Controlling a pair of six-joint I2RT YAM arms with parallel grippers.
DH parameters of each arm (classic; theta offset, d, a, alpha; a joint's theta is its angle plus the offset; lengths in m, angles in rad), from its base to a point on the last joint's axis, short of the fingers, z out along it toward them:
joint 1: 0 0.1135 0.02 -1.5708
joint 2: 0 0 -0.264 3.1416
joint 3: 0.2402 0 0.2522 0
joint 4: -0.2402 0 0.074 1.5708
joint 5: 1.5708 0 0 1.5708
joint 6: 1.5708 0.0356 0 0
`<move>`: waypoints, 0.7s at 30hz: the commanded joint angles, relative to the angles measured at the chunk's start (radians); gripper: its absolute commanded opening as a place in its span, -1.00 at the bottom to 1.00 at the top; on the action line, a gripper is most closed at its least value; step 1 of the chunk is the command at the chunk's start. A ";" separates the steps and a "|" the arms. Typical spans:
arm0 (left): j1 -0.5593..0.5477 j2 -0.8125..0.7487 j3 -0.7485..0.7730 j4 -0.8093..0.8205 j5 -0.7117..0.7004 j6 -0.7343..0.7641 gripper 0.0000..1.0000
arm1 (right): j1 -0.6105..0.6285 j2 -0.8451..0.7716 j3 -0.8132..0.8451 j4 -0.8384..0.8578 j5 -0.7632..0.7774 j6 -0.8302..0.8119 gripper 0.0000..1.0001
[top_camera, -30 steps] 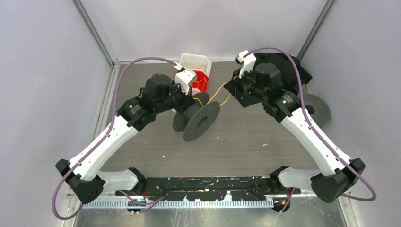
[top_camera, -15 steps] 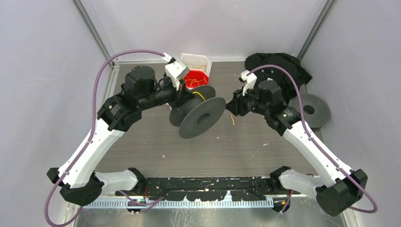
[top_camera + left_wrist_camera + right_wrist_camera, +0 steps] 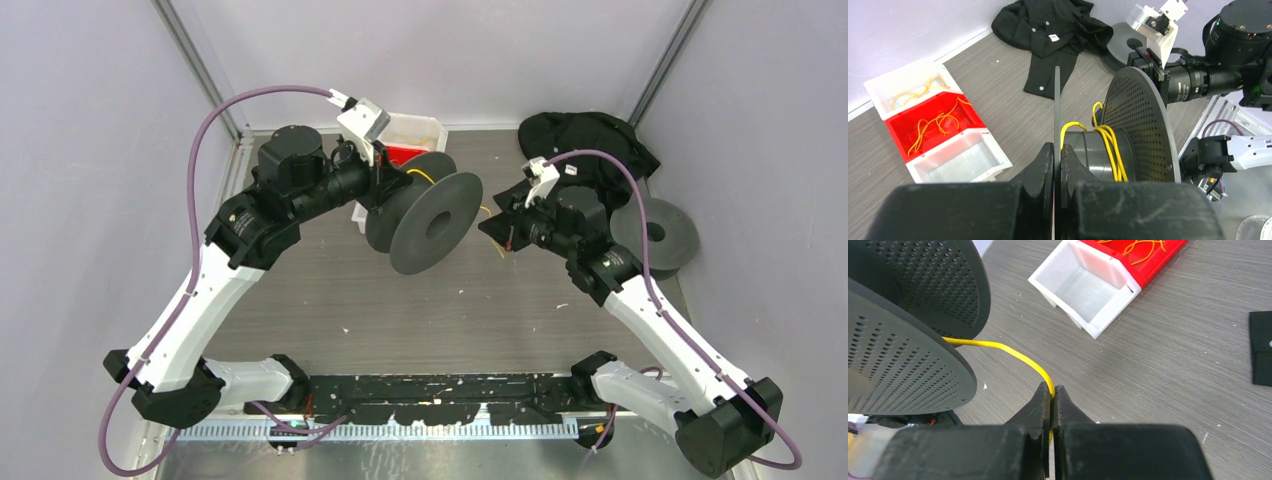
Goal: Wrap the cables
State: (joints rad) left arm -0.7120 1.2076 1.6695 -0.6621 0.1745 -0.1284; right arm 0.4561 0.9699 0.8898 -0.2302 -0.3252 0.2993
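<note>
The left tool [image 3: 1057, 150] is clamping the thin near flange of the perforated spool [image 3: 1140, 125]. The right tool [image 3: 1052, 390] is pinching the yellow cable [image 3: 1008, 351], which is leading to the spool's hub.

- Spool [image 3: 1140, 125]: matt dark grey plastic, flange peppered with tiny holes.
- Cable [image 3: 1018, 355]: smooth, glossy yellow sheath.
- Surface [image 3: 1173, 355]: dull grey wood grain.
- Bins [image 3: 955, 162]: shiny red and white plastic.
- Garment [image 3: 1058, 30]: soft black cloth.
</note>
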 commanded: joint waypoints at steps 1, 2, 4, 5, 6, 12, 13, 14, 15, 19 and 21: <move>0.005 -0.021 0.059 0.161 -0.015 -0.062 -0.99 | -0.005 -0.015 -0.018 0.119 -0.053 0.100 -1.00; 0.005 -0.023 0.055 0.176 -0.021 -0.075 -1.00 | -0.005 -0.011 -0.021 0.126 -0.063 0.113 -0.99; 0.005 -0.028 0.040 0.212 -0.038 -0.110 -0.99 | -0.005 -0.003 -0.034 0.165 -0.082 0.152 -0.99; 0.005 -0.029 0.032 0.228 -0.061 -0.125 -0.99 | -0.005 0.003 -0.046 0.195 -0.098 0.182 -0.99; 0.005 -0.027 0.033 0.238 -0.083 -0.136 -0.99 | -0.005 0.010 -0.061 0.239 -0.112 0.208 -0.99; 0.011 -0.016 -0.002 0.331 -0.213 -0.304 -1.00 | 0.009 0.065 -0.130 0.397 -0.158 0.349 -0.99; 0.011 -0.016 -0.018 0.347 -0.258 -0.342 -0.99 | 0.017 0.067 -0.134 0.411 -0.154 0.357 -0.99; 0.011 -0.020 -0.044 0.367 -0.293 -0.370 -0.99 | 0.030 0.063 -0.142 0.429 -0.142 0.363 -0.99; 0.011 -0.028 -0.075 0.394 -0.335 -0.400 -1.00 | 0.045 0.059 -0.149 0.445 -0.124 0.367 -0.99; 0.011 -0.078 -0.228 0.542 -0.510 -0.519 -0.99 | 0.093 0.065 -0.152 0.464 -0.085 0.368 -0.99; 0.010 -0.085 -0.244 0.538 -0.577 -0.581 -0.99 | 0.100 0.078 -0.141 0.451 -0.093 0.366 -0.99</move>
State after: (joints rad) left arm -0.7067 1.1831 1.4506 -0.3454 -0.1982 -0.5282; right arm 0.5323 1.0386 0.7361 0.1493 -0.4305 0.6395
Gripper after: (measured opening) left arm 0.034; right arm 0.029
